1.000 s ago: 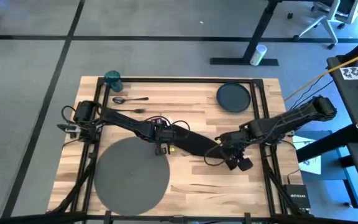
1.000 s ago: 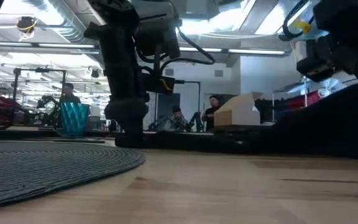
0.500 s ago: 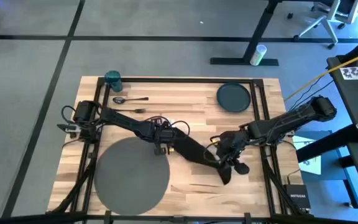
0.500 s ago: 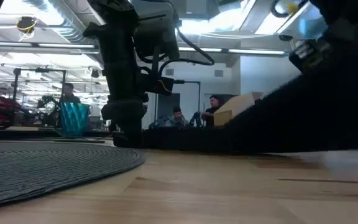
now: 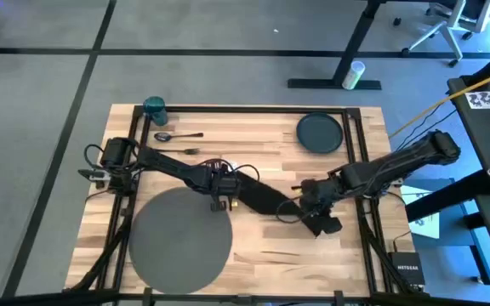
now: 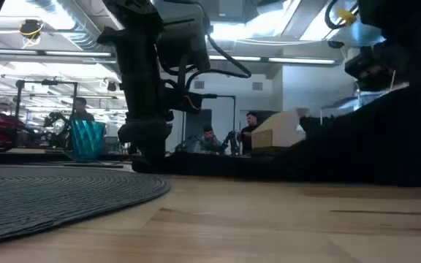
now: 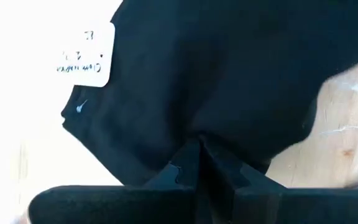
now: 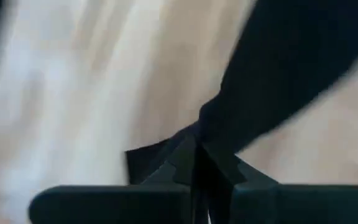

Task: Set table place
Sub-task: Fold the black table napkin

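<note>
The black cloth napkin (image 5: 258, 197) stretches from the big round grey woven mat (image 5: 179, 235) rightward, left claw (image 5: 222, 201) and right claw (image 5: 300, 210) each pinching one end.

Beyond the surface, at about 1 o'clock in the high view, a pale cylindrical container (image 5: 356, 75) lies on the grey carpet beside a black desk foot (image 5: 330, 83), with an office chair (image 5: 452, 19) farther toward 2 o'clock. In the low view, seated people (image 6: 209, 136) and a cardboard box (image 6: 278, 132) show in the room behind.
</note>
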Controlling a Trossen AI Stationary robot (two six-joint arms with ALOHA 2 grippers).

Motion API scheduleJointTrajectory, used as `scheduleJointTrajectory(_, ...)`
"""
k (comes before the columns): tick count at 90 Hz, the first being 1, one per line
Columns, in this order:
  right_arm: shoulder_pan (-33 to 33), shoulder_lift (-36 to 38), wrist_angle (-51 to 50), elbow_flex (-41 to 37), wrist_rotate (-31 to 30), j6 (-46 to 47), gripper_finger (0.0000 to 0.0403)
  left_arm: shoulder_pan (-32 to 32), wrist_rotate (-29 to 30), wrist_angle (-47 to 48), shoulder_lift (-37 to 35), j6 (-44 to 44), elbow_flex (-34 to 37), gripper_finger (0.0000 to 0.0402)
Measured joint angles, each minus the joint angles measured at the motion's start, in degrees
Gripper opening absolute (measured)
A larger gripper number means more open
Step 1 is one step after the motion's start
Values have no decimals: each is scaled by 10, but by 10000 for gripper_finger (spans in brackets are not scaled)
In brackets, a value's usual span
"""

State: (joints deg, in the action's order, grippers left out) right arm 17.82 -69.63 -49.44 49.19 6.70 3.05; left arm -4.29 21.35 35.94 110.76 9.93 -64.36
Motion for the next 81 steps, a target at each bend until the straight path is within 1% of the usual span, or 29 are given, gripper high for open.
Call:
scheduleJointTrajectory(8,14,0,-57,33,-90,10,1,0,1,-1,0,2,0,0)
scheduleJointTrajectory(19,31,0,-102,66,-206,28,0,0,3,-2,0,1,0,0)
scheduleJointTrajectory(29,45,-6,-135,80,-273,45,0,0,4,-2,0,1,0,0)
scheduleJointTrajectory(39,47,-28,-186,83,-297,58,0,0,6,-3,0,1,0,0)
scheduleJointTrajectory(51,47,-73,-229,83,-316,54,0,2,7,-3,0,1,1,0)
scheduleJointTrajectory(67,48,-145,-244,83,-327,9,0,3,18,-5,1,1,1,0)
scheduleJointTrajectory(81,66,-194,-242,83,-325,-17,0,3,17,-5,1,1,2,0)
